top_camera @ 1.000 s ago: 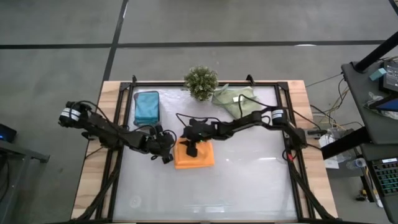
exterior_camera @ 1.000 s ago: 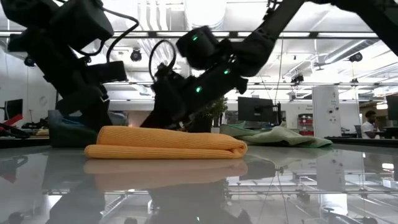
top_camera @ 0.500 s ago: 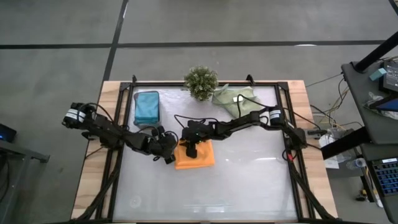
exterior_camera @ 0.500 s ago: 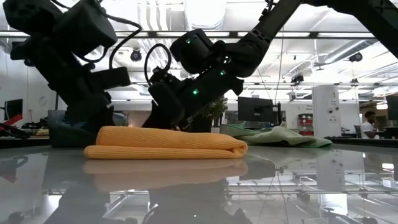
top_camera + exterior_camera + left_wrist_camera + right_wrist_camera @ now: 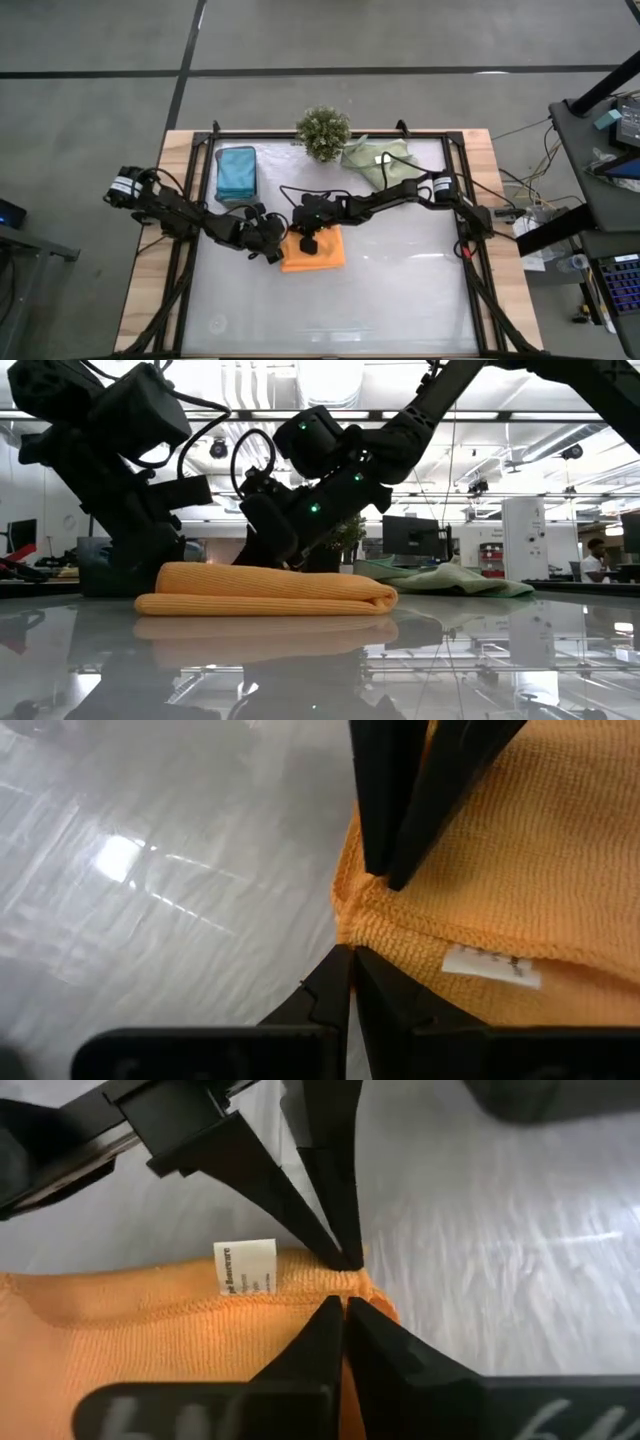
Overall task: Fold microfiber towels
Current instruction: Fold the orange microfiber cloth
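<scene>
The folded orange towel (image 5: 320, 252) lies flat on the table's middle, showing as a low stack in the low view (image 5: 270, 590). A white tag (image 5: 245, 1267) is sewn near a corner on its left side. Both grippers meet at that corner. My right gripper (image 5: 343, 1304) reaches in from the right across the towel and is shut on the corner. My left gripper (image 5: 350, 954) comes from the left, shut, with its tips at the corner's outer edge. A folded teal towel (image 5: 236, 172) and crumpled pale green towels (image 5: 375, 160) lie at the far side. My right gripper pinches the orange towel at its hemmed corner (image 5: 345, 1283) with its fingertips, slanting down from the table's right. The cloth puckers there; how many layers are caught I cannot tell. The towel stays flat on the table. My left gripper's shut tips sit against the same corner's edge (image 5: 345, 928); whether they touch it I cannot tell.
A small bushy plant (image 5: 323, 132) stands at the far edge between the teal and green towels. A black frame (image 5: 470, 260) runs around the glossy white tabletop. Bare tabletop lies near and to the right of the orange towel.
My right gripper has shut its fingers at the orange towel's corner without shifting. The towel lies where it lay.
</scene>
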